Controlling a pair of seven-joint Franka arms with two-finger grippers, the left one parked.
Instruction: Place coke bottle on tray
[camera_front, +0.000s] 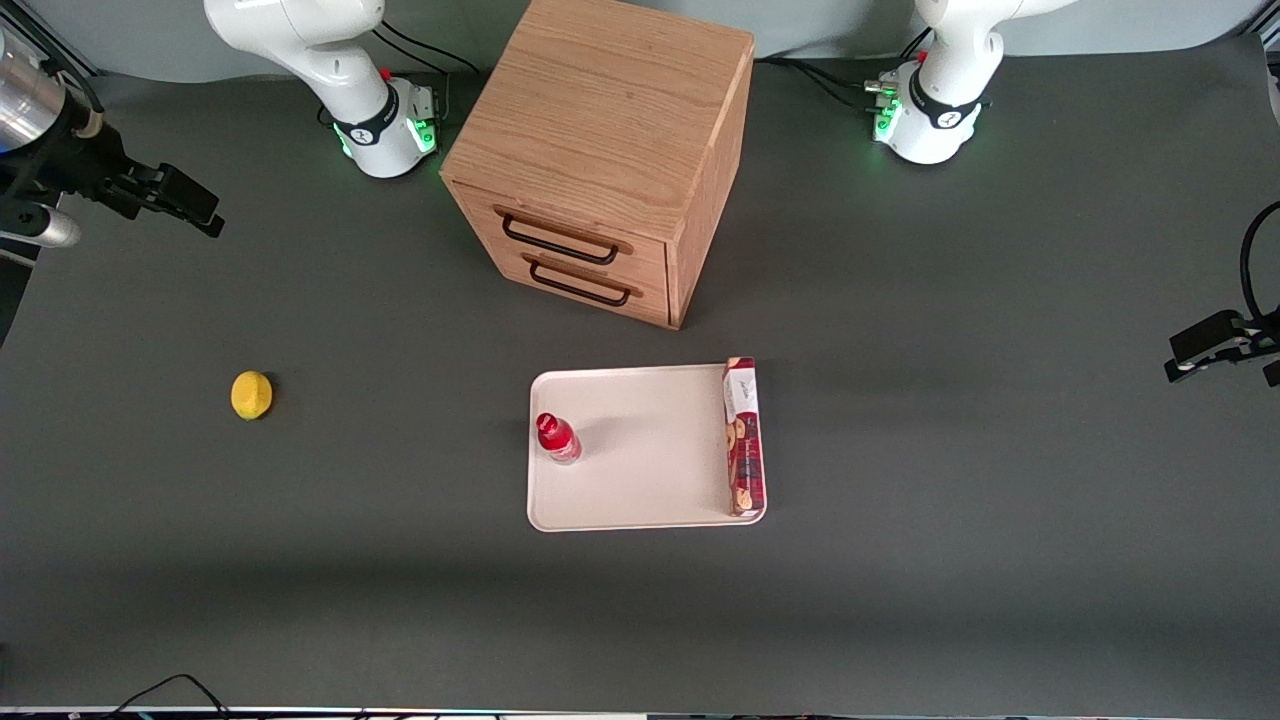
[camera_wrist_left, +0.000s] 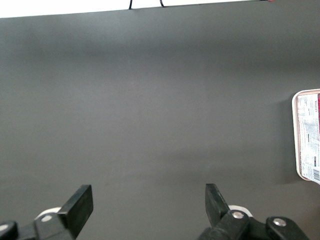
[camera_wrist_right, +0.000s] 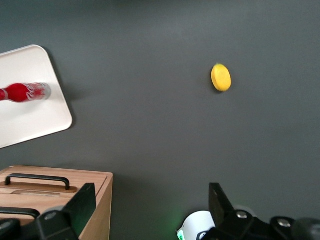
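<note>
The coke bottle (camera_front: 557, 438), small and red with a red cap, stands upright on the cream-white tray (camera_front: 650, 470), close to the tray edge toward the working arm's end. In the right wrist view the coke bottle (camera_wrist_right: 22, 92) shows on the tray (camera_wrist_right: 30, 120) as well. My right gripper (camera_front: 200, 208) hangs high over the table at the working arm's end, well apart from the bottle and tray. It is open, and the gripper (camera_wrist_right: 151, 200) has nothing between its fingers.
A long red biscuit packet (camera_front: 742, 435) lies on the tray along the edge toward the parked arm. A wooden drawer cabinet (camera_front: 600, 160) stands farther from the front camera than the tray. A yellow lemon (camera_front: 251, 395) lies on the table toward the working arm's end.
</note>
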